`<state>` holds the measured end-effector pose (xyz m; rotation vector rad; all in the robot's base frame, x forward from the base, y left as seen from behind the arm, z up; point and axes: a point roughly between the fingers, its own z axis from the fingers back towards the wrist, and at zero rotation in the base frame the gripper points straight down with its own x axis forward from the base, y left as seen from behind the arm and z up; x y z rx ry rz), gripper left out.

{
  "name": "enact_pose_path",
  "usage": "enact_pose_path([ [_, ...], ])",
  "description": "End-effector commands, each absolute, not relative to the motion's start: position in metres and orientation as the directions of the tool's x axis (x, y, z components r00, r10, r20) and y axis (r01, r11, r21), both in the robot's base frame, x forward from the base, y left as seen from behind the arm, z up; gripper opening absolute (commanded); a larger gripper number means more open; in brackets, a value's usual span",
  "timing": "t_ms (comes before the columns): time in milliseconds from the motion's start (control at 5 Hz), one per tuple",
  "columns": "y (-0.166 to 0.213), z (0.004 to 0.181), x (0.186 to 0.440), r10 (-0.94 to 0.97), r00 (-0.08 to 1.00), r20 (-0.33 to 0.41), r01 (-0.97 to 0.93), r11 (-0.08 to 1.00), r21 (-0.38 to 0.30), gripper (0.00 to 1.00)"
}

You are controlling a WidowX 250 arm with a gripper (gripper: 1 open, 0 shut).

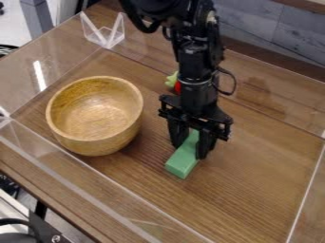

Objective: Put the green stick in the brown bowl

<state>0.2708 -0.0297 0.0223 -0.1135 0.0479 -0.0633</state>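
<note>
The arm stands near the middle of the tabletop [273,142] with its gripper [196,144] pointing straight down. The black fingers [177,133] straddle the far end of the stick [187,157], one on each side, and appear closed against it; the grasp looks firm, though contact on the right side is partly hidden. The stick lies on the tabletop, its near end pointing toward the front edge, and looks slightly raised at the gripped end. The bowl [94,116] sits upright toward the left edge, apart from the stick, its inside bare. A clear wall runs along the front and left edges. A clear stand [103,31] sits at the far left corner.
</note>
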Motion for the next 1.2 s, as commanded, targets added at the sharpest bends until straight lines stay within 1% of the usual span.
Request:
enact_pose_path([
  [0,-0.026,0.02,0.276,-0.071,0.997,-0.014,0.069,0.991,-0.113,0.0],
  [400,-0.026,0.017,0.276,-0.075,0.997,-0.005,0.074,0.991,-0.109,0.0],
  [1000,-0.02,0.034,0.273,-0.102,0.995,-0.001,0.101,0.987,-0.124,0.0],
])
